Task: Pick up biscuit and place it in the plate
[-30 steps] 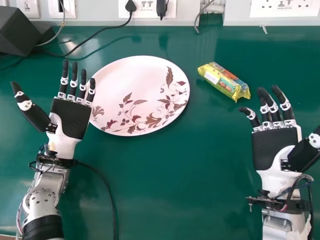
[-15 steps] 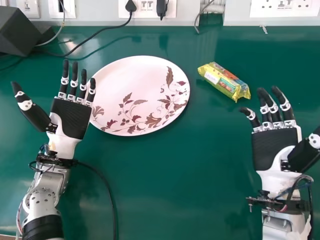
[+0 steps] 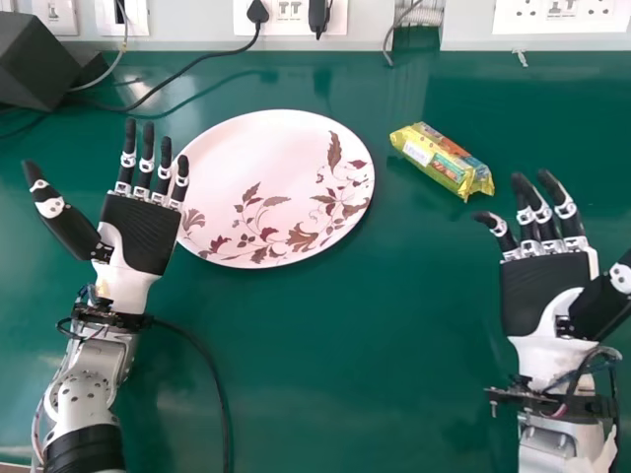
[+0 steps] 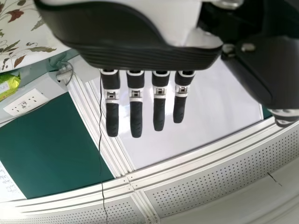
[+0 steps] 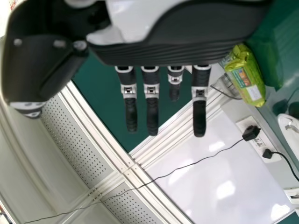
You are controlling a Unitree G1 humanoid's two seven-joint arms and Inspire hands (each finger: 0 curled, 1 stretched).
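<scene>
Your right hand [image 3: 542, 286] sits nearest, palm up, its fingers spread and slightly bent, thumb out to the side, nothing between them. How high it hangs over the green tabletop [image 3: 345, 345] is hard to judge, so come down slowly. Your left hand [image 3: 143, 232], also palm up with spread fingers, is beside the left edge of the floral-patterned plate [image 3: 256, 148]; it can wait there.

The yellow biscuit packet [image 3: 442, 161] lies on the tabletop, ahead and to the left of your right fingertips, right of the plate and apart from it. It slants, with its nearer end towards you. The step in hand is the reach: roll the palm over, come in above the packet, and set thumb and fingers across its narrow width, near the middle. Close gently, since the wrapper could crumple or slide. Lift clear of the plate's rim before carrying left.
</scene>
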